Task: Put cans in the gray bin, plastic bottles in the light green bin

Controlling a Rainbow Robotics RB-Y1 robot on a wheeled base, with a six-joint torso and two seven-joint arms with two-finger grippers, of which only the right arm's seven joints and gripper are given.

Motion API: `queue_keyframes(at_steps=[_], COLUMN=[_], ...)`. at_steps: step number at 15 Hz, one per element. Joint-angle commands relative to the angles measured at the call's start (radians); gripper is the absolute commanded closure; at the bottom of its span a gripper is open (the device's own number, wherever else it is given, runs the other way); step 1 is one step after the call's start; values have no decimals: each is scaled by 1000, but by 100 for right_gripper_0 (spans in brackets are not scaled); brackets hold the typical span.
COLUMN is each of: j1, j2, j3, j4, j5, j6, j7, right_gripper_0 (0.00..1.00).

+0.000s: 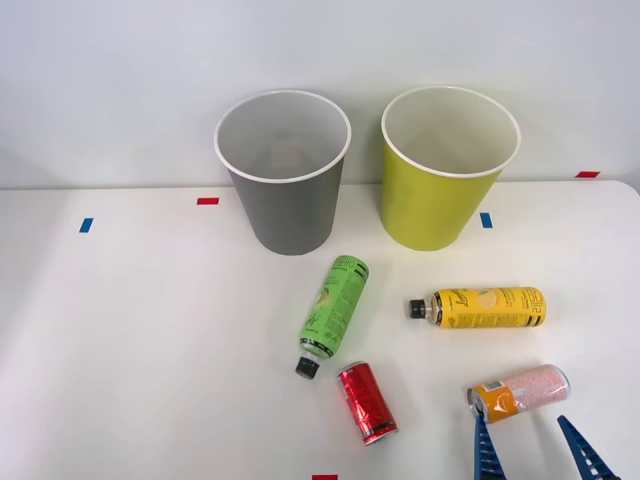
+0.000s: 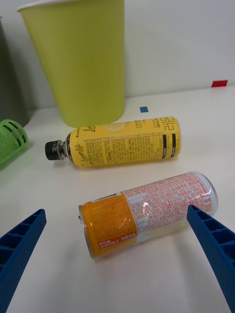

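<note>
The gray bin (image 1: 284,170) and the light green bin (image 1: 448,165) stand upright side by side at the table's back. Four containers lie on their sides in front of them: a green-labelled bottle (image 1: 333,312), a yellow bottle (image 1: 483,307), a red can (image 1: 366,402) and an orange and pink can (image 1: 520,392). My right gripper (image 1: 535,452) is open at the front right edge, its blue fingers just short of the orange and pink can (image 2: 147,212), one to each side. The yellow bottle (image 2: 117,143) lies beyond that can, then the light green bin (image 2: 81,58).
Small red and blue tape marks (image 1: 207,201) dot the white table. A pale wall rises right behind the bins. The table's left third (image 1: 130,340) holds no objects.
</note>
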Motion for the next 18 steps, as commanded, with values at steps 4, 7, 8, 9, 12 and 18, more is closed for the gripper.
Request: queue_keyframes(at_steps=[4,7,8,9,12,18], j1=[48,48,49,49,32,-104], j2=[-15,-22,-20,-14,15,14], j3=[-103,-206,-239,-284,-434,-526], j4=[-345,-447,-476,-503,-604,-665], j5=[-453,-615,-628,-633,-631,-585], j6=[520,724,777,845,1139,1472], j7=[-60,-158,-162,-175,-305,-787], right_gripper_0=[0,0,0,0,0,0])
